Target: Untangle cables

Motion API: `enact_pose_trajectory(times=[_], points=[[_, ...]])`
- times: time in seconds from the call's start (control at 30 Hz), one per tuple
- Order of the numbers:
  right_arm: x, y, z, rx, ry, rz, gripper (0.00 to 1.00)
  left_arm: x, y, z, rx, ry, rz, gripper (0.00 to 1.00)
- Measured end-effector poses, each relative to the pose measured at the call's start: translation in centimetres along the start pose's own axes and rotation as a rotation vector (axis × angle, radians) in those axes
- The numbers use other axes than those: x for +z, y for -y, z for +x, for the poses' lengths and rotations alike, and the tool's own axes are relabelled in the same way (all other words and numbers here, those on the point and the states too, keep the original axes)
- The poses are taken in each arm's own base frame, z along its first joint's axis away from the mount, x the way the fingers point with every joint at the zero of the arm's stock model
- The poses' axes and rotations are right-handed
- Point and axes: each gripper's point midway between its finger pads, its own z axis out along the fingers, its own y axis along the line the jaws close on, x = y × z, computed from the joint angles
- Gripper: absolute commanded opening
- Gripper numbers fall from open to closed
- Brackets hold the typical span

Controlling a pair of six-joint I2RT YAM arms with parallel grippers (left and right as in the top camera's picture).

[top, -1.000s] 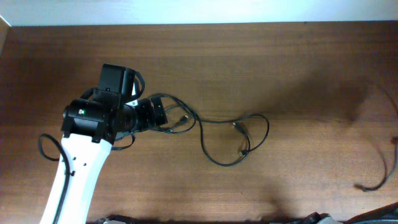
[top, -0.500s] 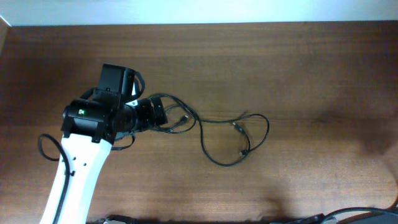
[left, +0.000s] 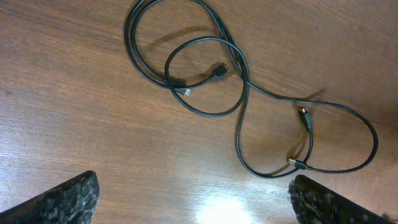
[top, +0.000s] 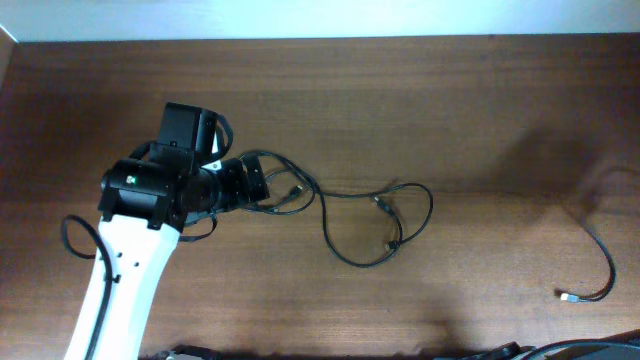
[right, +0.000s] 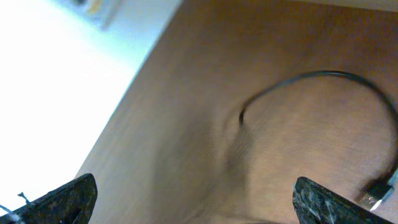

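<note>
The tangled cables (left: 247, 87) are thin black cords lying flat in loose, overlapping loops across the middle of the overhead view. They form a rounder coil at the left end, a crossing in the middle and a wider loop at the right. Four small plugs (left: 217, 71) rest inside the loops, two in the left coil and two in the right loop. A separate cable (top: 611, 268), also thin and black, lies well apart at the lower right edge, curved in an open arc, with a silver-tipped plug (top: 567, 297) at its lower end.
</note>
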Motion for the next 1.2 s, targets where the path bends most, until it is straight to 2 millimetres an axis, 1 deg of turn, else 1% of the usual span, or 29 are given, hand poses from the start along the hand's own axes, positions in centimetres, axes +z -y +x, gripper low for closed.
enact_pose_trajectory(times=[0.1, 0.2, 0.3, 0.37, 0.43, 0.5, 0.53, 0.57, 0.6, 0.63, 0.67, 0.7, 0.73, 0.83, 0.87, 0.93, 0.97, 1.0, 1.1, 1.13, 1.2], points=[[0.0, -1.9, 0.7, -0.054, -0.034, -0.103, 0.99, 0.0, 0.0, 0.0, 0.0, 0.0, 0.0, 0.99], [0.0, -2.3, 1.2, -0.064, -0.05, -0.13, 0.99, 0.0, 0.0, 0.0, 0.0, 0.0, 0.0, 0.99], [-0.1, -2.2, 2.1, -0.069, -0.083, -0.131, 0.99, 0.0, 0.0, 0.0, 0.0, 0.0, 0.0, 0.99], [0.3, -2.2, 3.6, -0.091, -0.137, -0.106, 0.99, 0.0, 0.0, 0.0, 0.0, 0.0, 0.0, 0.99], [0.9, -2.5, 5.2, -0.152, -0.194, -0.084, 0.99, 0.0, 0.0, 0.0, 0.0, 0.001, 0.0, 0.99], [2.1, -3.4, 7.2, -0.214, -0.265, -0.078, 0.99, 0.0, 0.0, 0.0, 0.0, 0.0, 0.0, 0.99], [2.7, -3.2, 8.5, -0.227, -0.315, -0.051, 0.99, 0.0, 0.0, 0.0, 0.0, 0.0, 0.0, 0.99], [3.7, -2.6, 10.3, -0.228, -0.384, -0.006, 0.99, 0.0, 0.0, 0.0, 0.0, 0.0, 0.0, 0.99], [4.3, -2.2, 11.4, -0.229, -0.429, 0.027, 0.99, 0.0, 0.0, 0.0, 0.0, 0.0, 0.0, 0.99], [4.8, -1.0, 13.4, -0.2, -0.51, 0.099, 0.99, 0.0, 0.0, 0.0, 0.0, 0.0, 0.0, 0.99], [5.0, -0.4, 14.0, -0.187, -0.538, 0.128, 0.99, 0.0, 0.0, 0.0, 0.0, 0.0, 0.0, 0.99], [5.0, 0.4, 15.3, -0.16, -0.59, 0.173, 1.0, 0.0, 0.0, 0.0, 0.0, 0.0, 0.0, 0.99], [5.0, 2.1, 17.0, -0.123, -0.663, 0.245, 0.98, 0.0, 0.0, 0.0, 0.0, 0.0, 0.0, 0.99], [4.4, 4.6, 19.7, -0.059, -0.789, 0.355, 0.96, 0.0, 0.0, 0.0, 0.0, 0.001, 0.0, 0.99], [4.4, 5.2, 20.2, -0.046, -0.809, 0.379, 0.96, 0.0, 0.0, 0.0, 0.0, 0.0, 0.0, 0.99], [4.2, 5.9, 20.2, -0.048, -0.814, 0.418, 0.93, 0.0, 0.0, 0.0, 0.0, 0.0, 0.0, 0.99], [4.2, 6.1, 20.1, -0.051, -0.811, 0.432, 0.93, 0.0, 0.0, 0.0, 0.0, 0.0, 0.0, 0.99], [4.4, 6.2, 19.8, -0.059, -0.797, 0.435, 0.93, 0.0, 0.0, 0.0, 0.0, 0.0, 0.0, 0.99], [4.9, 6.8, 19.0, -0.09, -0.759, 0.455, 0.99, 0.0, 0.0, 0.0, 0.0, 0.0, 0.0, 0.99], [5.1, 7.2, 18.6, -0.121, -0.745, 0.471, 0.99, 0.0, 0.0, 0.0, 0.0, 0.0, 0.0, 0.99], [5.1, 7.5, 18.3, -0.198, -0.753, 0.459, 0.99, 0.0, 0.0, 0.0, 0.0, 0.0, 0.0, 0.99]])
